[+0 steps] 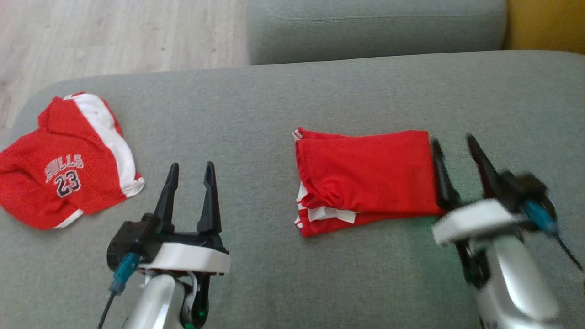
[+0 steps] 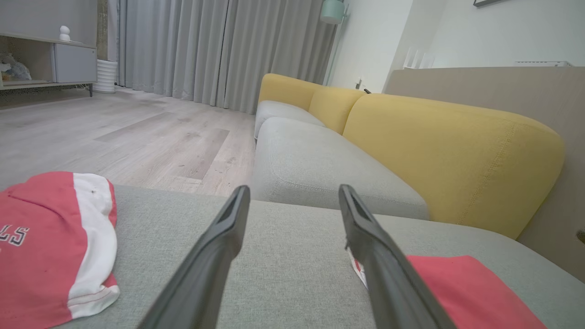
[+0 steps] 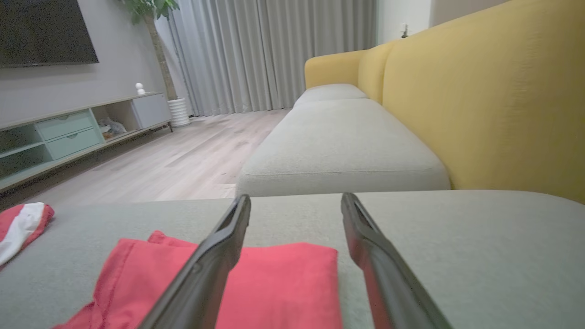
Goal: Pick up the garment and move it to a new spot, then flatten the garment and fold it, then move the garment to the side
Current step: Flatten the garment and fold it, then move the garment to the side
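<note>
Nearest the camera, the left pincer [image 1: 191, 165] hovers over bare grey fabric with its two dark fingers spread wide and nothing between them. The right pincer [image 1: 453, 140], blurred in the head view, is also spread wide and empty. One of its fingers stands just beside the right edge of the folded red garment [image 1: 365, 176], and the other is over bare cushion. I cannot tell whether it touches the cloth.

The garment lies folded into a rough rectangle on the grey sofa seat cushion [image 1: 274, 114], right of centre, with white trim showing at its left end. Well apart from it, near the cushion's left edge, lies a red and white Bulls 23 jersey [image 1: 64, 169]. Beyond them are a second grey cushion [image 1: 374, 32], the pale wooden floor [image 1: 114, 36] and a yellow backrest [image 1: 544, 25].
</note>
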Controlling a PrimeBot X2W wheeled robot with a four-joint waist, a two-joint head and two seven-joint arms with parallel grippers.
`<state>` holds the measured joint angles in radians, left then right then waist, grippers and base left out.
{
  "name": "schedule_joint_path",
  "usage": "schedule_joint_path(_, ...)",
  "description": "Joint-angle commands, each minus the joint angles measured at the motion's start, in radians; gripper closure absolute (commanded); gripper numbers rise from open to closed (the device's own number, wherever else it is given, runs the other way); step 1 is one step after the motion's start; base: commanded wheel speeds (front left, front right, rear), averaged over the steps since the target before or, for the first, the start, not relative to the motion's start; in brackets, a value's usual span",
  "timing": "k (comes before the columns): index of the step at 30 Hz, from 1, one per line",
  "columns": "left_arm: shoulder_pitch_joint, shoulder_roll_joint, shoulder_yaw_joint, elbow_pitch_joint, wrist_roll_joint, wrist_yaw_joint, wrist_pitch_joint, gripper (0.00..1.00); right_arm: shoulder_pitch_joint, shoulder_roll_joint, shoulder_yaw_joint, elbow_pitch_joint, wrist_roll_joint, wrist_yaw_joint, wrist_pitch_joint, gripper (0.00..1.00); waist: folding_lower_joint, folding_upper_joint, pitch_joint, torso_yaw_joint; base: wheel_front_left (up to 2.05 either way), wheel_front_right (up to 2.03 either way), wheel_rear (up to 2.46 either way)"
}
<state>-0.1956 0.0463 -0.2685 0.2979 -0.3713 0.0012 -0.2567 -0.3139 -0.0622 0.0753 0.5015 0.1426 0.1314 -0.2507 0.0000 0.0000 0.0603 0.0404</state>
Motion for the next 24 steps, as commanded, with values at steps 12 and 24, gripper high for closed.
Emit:
schedule_joint_path(12,0.022,0.004,0.066,-0.057,0.013,0.009,-0.005,0.00,0.191,0.012,-0.046,-0.210,-0.038,-0.001,-0.011,0.00,0.0000,0.0000,0.015,-0.048,0.00,0.00,0.00)
schedule_joint_path(24,-0.040,0.004,0.030,-0.059,0.013,0.005,-0.005,0.00,0.049,0.012,-0.102,-0.043,-0.060,-0.001,0.062,0.00,0.0000,0.0000,0.113,0.004,0.00,0.00,0.00)
